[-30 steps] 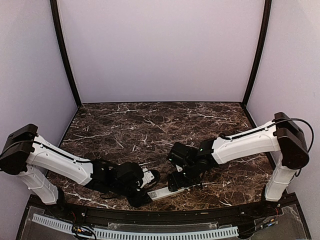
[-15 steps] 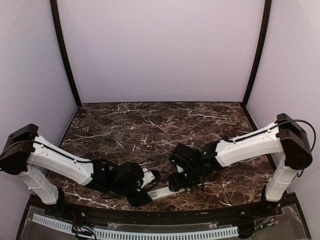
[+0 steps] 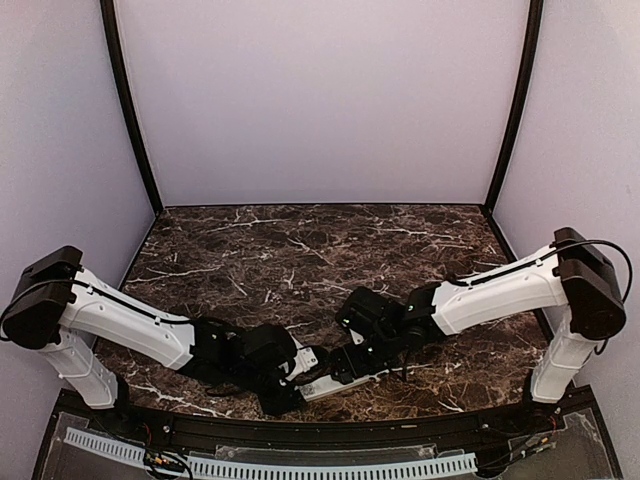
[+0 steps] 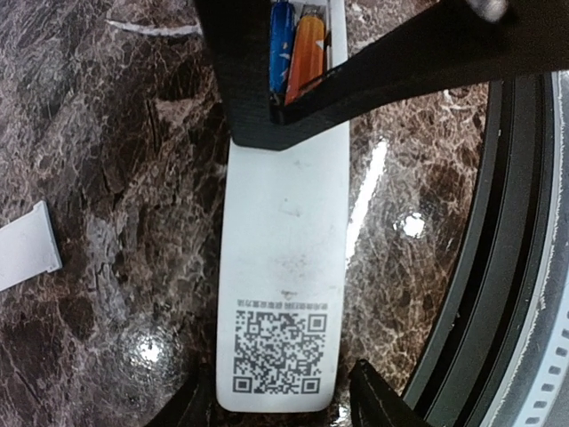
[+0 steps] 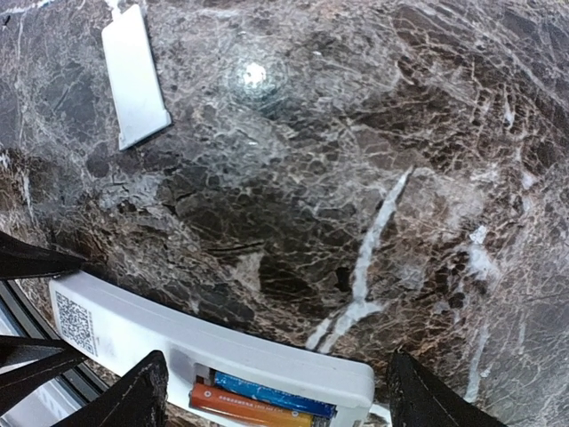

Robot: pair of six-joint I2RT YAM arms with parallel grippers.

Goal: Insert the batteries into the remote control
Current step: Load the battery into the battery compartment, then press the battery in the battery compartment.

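Both arms are folded in toward the middle, near the front edge of the table. The left arm (image 3: 120, 322) slopes down from its raised shoulder joint at the far left. Its white link runs inward and its black wrist sits low and nearly level. The left pincer (image 4: 283, 405) points toward the right arm, its fingers (image 4: 373, 402) pressed close on either long side of the remote control (image 4: 284, 249) at its end. The right arm (image 3: 500, 290) mirrors it from the far right, with its white link angling down and inward and the wrist dipped. The right pincer (image 5: 284, 400) is spread wide, each finger (image 5: 142, 396) well apart from the other, gripping nothing.
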